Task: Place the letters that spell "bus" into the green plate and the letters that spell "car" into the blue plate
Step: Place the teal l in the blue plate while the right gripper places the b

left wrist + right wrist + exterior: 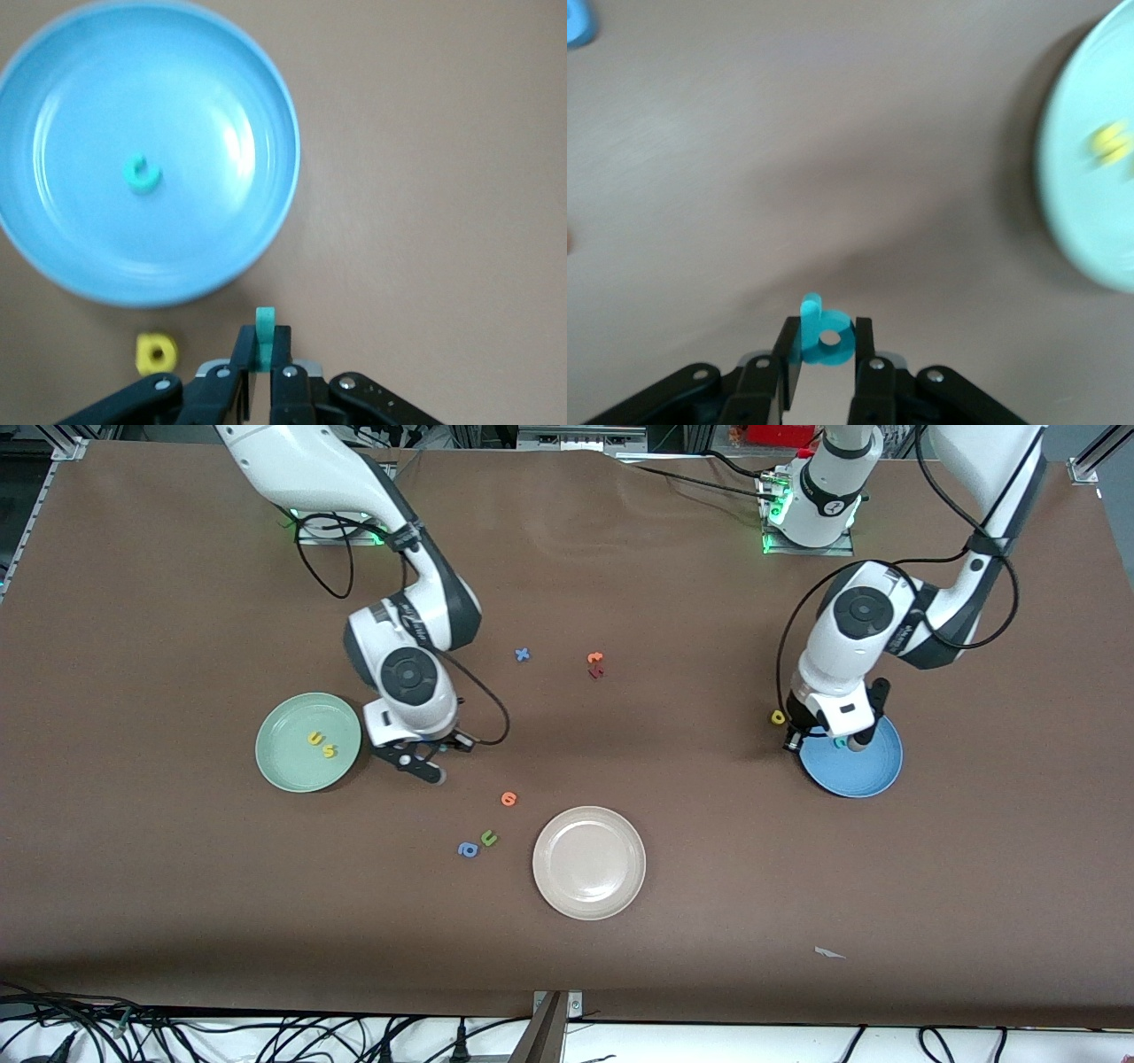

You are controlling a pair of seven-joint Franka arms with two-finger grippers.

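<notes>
While the right gripper (826, 341) hangs just beside the green plate (288, 766), on that plate's side toward the left arm's end of the bench (177, 602), its jaws are pinching the teal "b" (824, 336). In the right wrist view the letter stands upright between the two pads, its stem and loop poking out past them. The yellow "u" (314, 737) and yellow "s" (330, 751) lie in the green plate, close together near its middle.

The left gripper (263, 354) is over the edge of the blue plate (877, 779), its jaws pressed onto a small thin teal piece, probably the "r" (264, 332), though only its narrow edge shows. The teal "c" (140, 173) lies in the blue plate near its centre. The yellow "a" (778, 716) sits on the bench just beside the blue plate, on the side toward the green plate.

Between the green plate and the cream plate (620, 895) lie an orange round letter (508, 799), a green "u" (488, 838) and a blue "a" (468, 849). Farther from the front camera than the green plate lie a blue "x" (523, 654) and an orange and a dark red letter (595, 665).
</notes>
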